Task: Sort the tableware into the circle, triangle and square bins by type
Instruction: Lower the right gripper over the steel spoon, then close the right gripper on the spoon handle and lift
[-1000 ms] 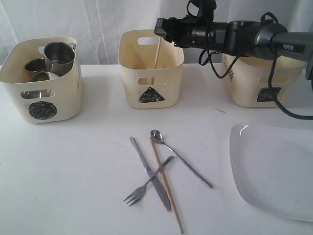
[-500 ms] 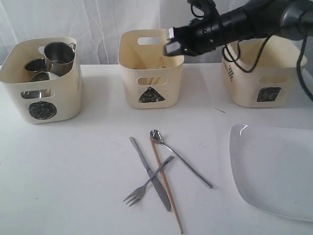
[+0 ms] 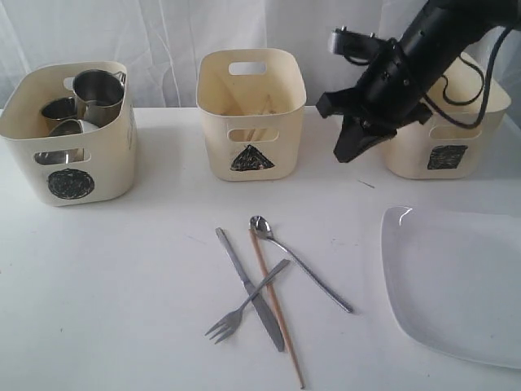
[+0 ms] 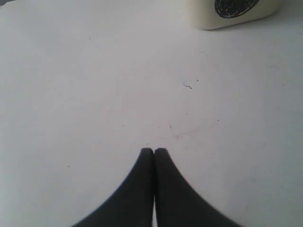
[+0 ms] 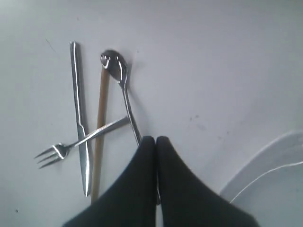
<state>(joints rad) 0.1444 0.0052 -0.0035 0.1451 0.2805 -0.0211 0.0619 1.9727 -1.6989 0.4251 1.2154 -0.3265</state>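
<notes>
On the table lie a knife [image 3: 248, 287], a fork [image 3: 244, 303], a spoon [image 3: 297, 261] and one wooden chopstick [image 3: 277, 305], crossing one another. The large white plate [image 3: 456, 281] sits at the right. The circle bin [image 3: 69, 134] holds steel mugs [image 3: 99, 94]. My right gripper [image 3: 346, 151] hangs shut and empty, tips down, between the triangle bin [image 3: 251, 114] and the square bin [image 3: 440, 138]. The right wrist view shows that gripper [image 5: 155, 139] above the spoon [image 5: 120, 80] and knife [image 5: 80, 123]. My left gripper [image 4: 154, 150] is shut over bare table near the circle bin [image 4: 232, 12].
The right arm crosses in front of the square bin and hides part of it. The three bins stand in a row along the back, with a white curtain behind them. The plate's corner [image 5: 270, 175] lies close beside the cutlery.
The right gripper has left the triangle bin, swung right and tipped downward, and its jaws have shut. The chopstick standing in that bin has dropped down inside it.
</notes>
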